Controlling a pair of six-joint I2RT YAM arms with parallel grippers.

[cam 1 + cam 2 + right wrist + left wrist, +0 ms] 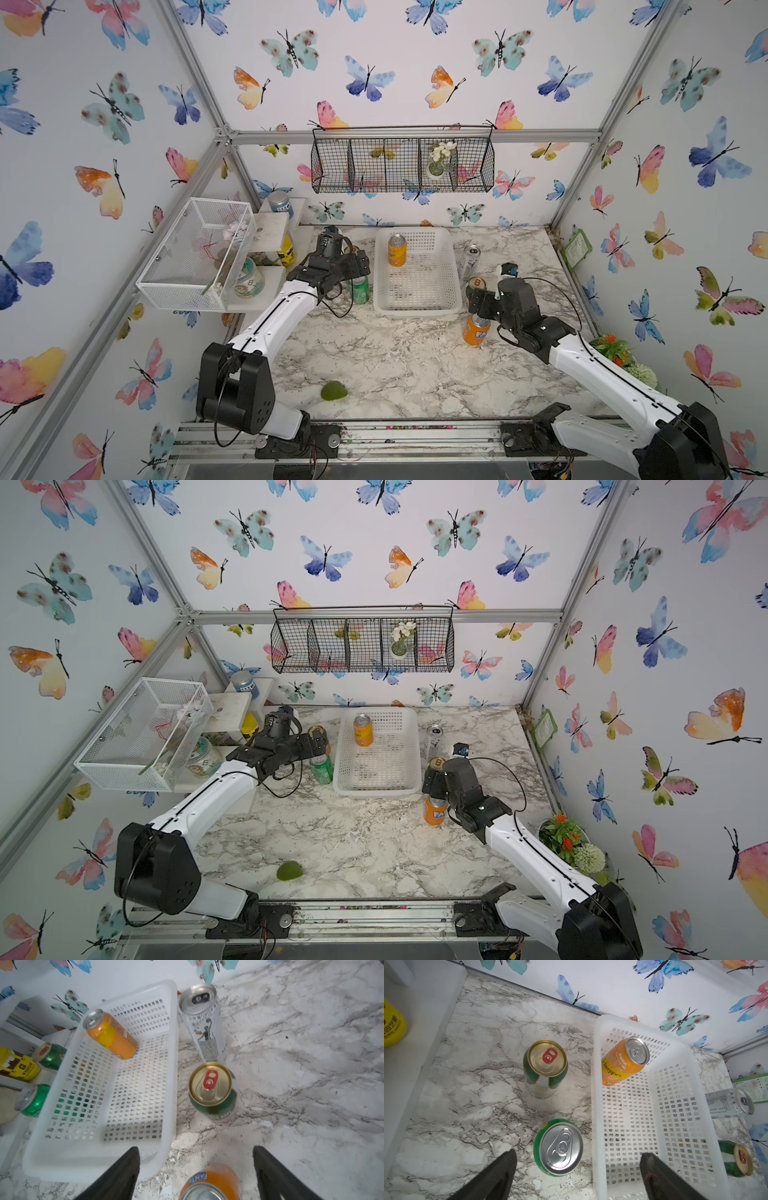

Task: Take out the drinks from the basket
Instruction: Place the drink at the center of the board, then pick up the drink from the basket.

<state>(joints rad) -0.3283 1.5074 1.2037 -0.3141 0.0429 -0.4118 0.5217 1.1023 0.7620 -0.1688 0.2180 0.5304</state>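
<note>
Nearest the front edge of the marble-patterned tabletop (395, 374) lies a small flat green leaf-like piece (333, 390), apart from everything else. Farther in, just off the near right corner of the shallow white perforated plastic basket (417, 311), an orange soda can (209, 1182) stands upright between the spread jaws of the right gripper (195, 1148). Neither finger touches it, which reads as a can set down and let go. Beyond it, along the basket's right side, stand a green-and-white gold-topped can (212, 1093) and a tall slim silver-white can (202, 1022). Along the left side, the left gripper (579, 1152) hangs wide open above a bright green can (558, 1147), with a second gold-topped can (545, 1070) behind it. Each arm seems to unload to its own side. One orange grapefruit-soda can (623, 1061) stands in the basket's far left corner, likely the left arm's to fetch.
</note>
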